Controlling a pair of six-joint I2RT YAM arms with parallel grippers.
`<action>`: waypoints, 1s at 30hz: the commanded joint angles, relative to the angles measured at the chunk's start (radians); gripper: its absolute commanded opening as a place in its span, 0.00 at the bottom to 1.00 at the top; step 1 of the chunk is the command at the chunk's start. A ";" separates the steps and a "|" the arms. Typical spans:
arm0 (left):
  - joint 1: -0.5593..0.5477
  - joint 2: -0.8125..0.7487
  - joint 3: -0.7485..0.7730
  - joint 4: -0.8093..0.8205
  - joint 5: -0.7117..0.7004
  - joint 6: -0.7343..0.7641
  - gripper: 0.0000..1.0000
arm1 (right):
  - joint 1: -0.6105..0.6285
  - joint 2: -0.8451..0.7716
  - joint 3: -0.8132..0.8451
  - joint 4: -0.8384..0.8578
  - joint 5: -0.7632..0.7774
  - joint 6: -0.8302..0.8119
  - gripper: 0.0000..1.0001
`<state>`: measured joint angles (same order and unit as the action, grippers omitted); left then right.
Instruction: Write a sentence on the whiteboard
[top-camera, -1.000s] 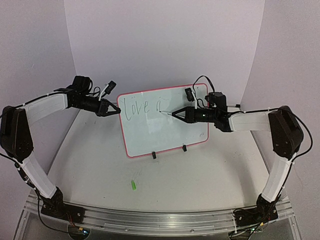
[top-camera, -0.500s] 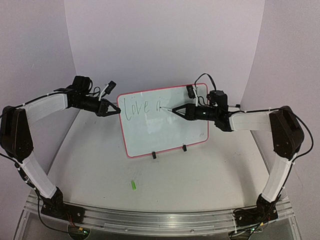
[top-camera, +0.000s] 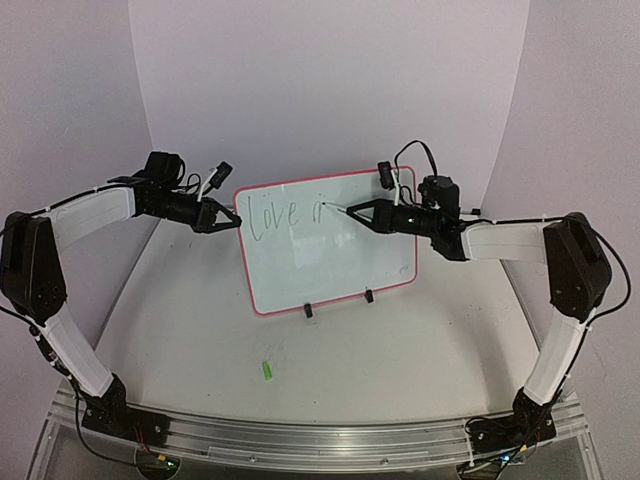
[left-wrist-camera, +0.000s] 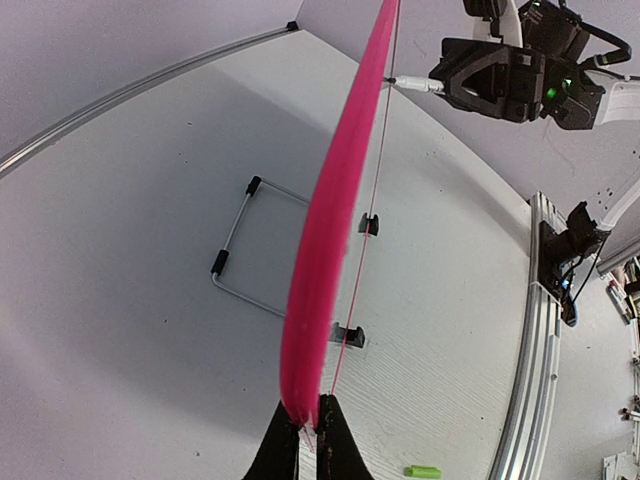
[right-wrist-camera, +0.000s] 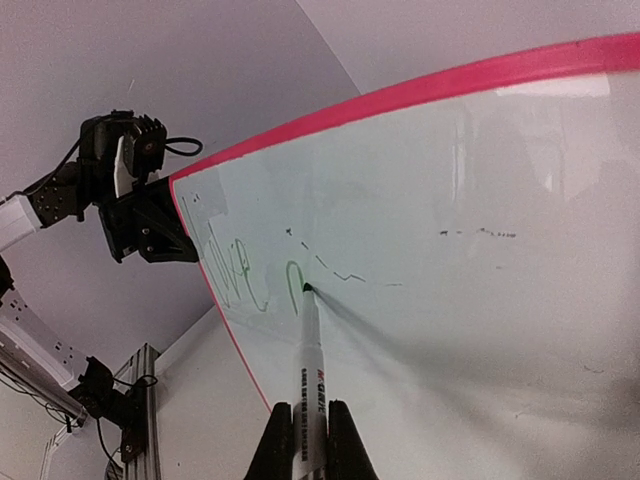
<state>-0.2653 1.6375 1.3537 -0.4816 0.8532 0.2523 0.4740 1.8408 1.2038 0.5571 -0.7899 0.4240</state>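
The whiteboard (top-camera: 330, 265) stands upright at the table's middle, pink-rimmed. My left gripper (top-camera: 232, 222) is shut on its left rim; the left wrist view shows the rim (left-wrist-camera: 330, 230) edge-on, pinched between the fingers of the left gripper (left-wrist-camera: 310, 425). The sentence (top-camera: 275, 215) reads "Love" plus one arched stroke, in green; the right wrist view shows the sentence (right-wrist-camera: 245, 280) too. My right gripper (top-camera: 368, 213) is shut on a marker pen (right-wrist-camera: 310, 370). The pen's tip (right-wrist-camera: 306, 290) touches the board at the right side of that arch.
A green pen cap (top-camera: 267, 370) lies on the table in front of the board; it also shows as a cap (left-wrist-camera: 423, 470) near the left fingers. Two black feet (top-camera: 309, 312) and a wire stand (left-wrist-camera: 235, 250) behind prop the board. An aluminium rail (top-camera: 300, 440) runs along the near edge.
My right gripper has carried the marker tip up and to the right across the board, lengthening the stroke after "Love". The left gripper and the board have stayed put.
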 joint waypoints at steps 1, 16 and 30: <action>-0.007 -0.002 0.016 -0.044 -0.022 0.023 0.00 | -0.031 -0.054 -0.013 0.052 0.100 0.010 0.00; -0.007 0.000 0.015 -0.044 -0.022 0.022 0.00 | -0.033 -0.014 -0.067 0.025 0.081 0.001 0.00; -0.007 -0.001 0.014 -0.041 -0.021 0.021 0.00 | -0.034 -0.046 -0.114 -0.009 0.069 -0.019 0.00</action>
<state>-0.2653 1.6375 1.3537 -0.4820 0.8519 0.2429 0.4541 1.8172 1.0985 0.5749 -0.7763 0.4157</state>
